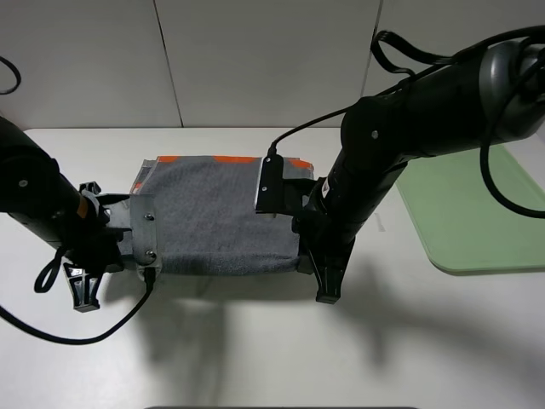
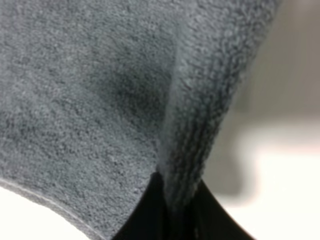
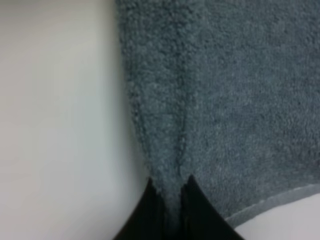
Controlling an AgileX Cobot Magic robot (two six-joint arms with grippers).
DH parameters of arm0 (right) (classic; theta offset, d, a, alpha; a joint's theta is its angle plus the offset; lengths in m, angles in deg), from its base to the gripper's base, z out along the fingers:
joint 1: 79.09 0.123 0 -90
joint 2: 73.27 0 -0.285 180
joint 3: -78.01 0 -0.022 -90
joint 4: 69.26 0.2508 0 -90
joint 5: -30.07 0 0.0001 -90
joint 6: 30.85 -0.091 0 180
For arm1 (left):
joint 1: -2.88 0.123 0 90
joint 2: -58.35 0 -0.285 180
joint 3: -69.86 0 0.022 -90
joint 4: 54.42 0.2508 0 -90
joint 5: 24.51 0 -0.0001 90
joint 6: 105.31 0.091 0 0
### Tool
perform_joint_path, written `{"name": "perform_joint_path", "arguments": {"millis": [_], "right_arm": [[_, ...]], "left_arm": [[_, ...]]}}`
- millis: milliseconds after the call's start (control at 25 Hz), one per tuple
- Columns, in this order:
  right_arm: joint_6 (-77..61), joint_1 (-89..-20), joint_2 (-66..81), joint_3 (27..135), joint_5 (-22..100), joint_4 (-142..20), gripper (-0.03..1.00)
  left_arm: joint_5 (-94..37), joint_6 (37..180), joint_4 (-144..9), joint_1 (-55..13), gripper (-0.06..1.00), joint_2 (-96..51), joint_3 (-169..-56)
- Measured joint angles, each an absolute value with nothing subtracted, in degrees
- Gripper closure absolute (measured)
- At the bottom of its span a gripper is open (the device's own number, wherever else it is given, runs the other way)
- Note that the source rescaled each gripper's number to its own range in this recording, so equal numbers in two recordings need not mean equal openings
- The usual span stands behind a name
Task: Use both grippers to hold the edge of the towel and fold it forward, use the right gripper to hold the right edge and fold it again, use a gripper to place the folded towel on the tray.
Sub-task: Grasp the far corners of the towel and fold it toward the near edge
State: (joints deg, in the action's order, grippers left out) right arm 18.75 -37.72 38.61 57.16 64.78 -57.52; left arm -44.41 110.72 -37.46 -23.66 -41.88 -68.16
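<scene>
Closest in, the left claw [image 2: 175, 205] is squeezed tight on the towel [image 1: 221, 221], with a thick fold of grey cloth pinched between its two black tips. The right claw [image 3: 172, 205] is squeezed tight too and grips a thinner fold the same way. What each claw holds is the edge of the towel [image 1: 226, 271], the long soft side nearest the high camera, one claw at each end of it. A thin pale hem line [image 3: 272, 200] runs along the cloth just beside the right claw. Both close-up views are blurry, and the cloth fills most of each. From up high, the spots where the claws pinch the cloth cannot be seen, because the black arms and their grey boxes cover the two near corners. A dark shadow lies on the white table [image 1: 255, 358] just in front of the towel. The towel spreads away between the two arms, and at its far side there are orange patches [image 1: 234, 158], partly covered by the right arm's box. The green tray [image 1: 477, 213] sits well apart on the right side, with nothing on the part that shows. The right arm hides one corner of it and the picture's side cuts it off.
</scene>
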Motion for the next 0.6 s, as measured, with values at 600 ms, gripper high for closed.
{"name": "perform_joint_path", "arguments": {"millis": [600], "right_arm": [[9.95,-37.72,33.17,57.16,76.1,-55.74,0.97]], "left_arm": [[-55.86,110.72,-48.46,-23.97,0.94,-29.03,-68.12]]}}
